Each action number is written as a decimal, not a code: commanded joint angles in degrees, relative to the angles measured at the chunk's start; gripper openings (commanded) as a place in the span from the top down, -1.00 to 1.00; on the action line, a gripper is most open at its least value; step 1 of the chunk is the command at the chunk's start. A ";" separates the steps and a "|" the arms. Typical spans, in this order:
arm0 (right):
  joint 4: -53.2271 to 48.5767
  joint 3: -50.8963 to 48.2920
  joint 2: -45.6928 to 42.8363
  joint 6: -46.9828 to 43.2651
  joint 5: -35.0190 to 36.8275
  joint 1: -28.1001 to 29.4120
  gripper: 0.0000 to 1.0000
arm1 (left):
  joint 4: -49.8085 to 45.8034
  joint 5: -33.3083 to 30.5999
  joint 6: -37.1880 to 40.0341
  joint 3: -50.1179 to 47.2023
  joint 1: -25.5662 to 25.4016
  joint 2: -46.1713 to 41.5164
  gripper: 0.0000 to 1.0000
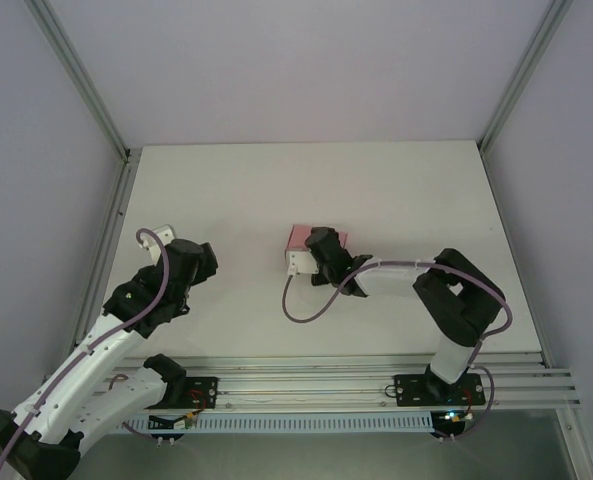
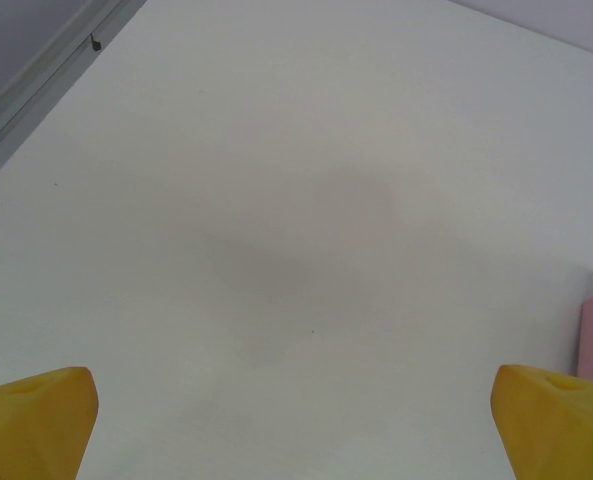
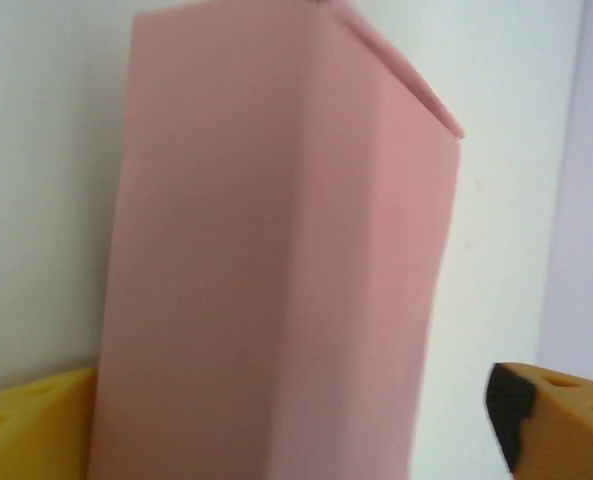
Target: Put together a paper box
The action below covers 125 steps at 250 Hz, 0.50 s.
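Jaws of the right gripper (image 3: 296, 430) stand apart, one on each side of the folded paper box (image 3: 276, 270) at mid-desk (image 1: 376, 190). The left gripper (image 2: 296, 420) is wide open nearby. I judge that a squeezing step is done (flaps hidden); the next move calls for drawing back from the box.

You have the paper box (image 1: 298, 238) on the table (image 1: 376, 190) near its middle, with the left gripper (image 2: 296, 430) well apart at its 9 o'clock. The right gripper (image 3: 296, 425) reaches in from the box's 5 o'clock and straddles it. In that wrist view, one finger (image 3: 31, 420) sits right at the box's edge at 8 o'clock, while the other (image 3: 561, 425) stands clear at 4 o'clock.
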 commanded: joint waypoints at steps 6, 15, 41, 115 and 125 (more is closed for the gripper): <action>-14.55 1.30 -8.00 8.67 -6.06 1.55 -1.00 | 2.92 0.36 2.28 -0.27 0.93 1.00 -0.99; -18.99 2.52 -10.14 12.03 -9.00 1.41 -1.00 | 3.38 0.78 2.48 -0.22 1.01 1.49 -1.00; -26.27 4.50 -16.25 21.33 -19.62 -1.49 -1.00 | 4.30 1.02 2.59 -0.05 1.84 3.61 -1.00; -11.03 -3.80 -24.94 76.54 -14.15 -33.94 -1.00 | 18.00 5.28 5.42 -5.70 15.88 10.35 -1.00; -6.61 -7.42 -25.74 74.33 -15.10 -36.11 -1.00 | 21.42 4.16 6.03 -7.34 17.47 11.28 -1.00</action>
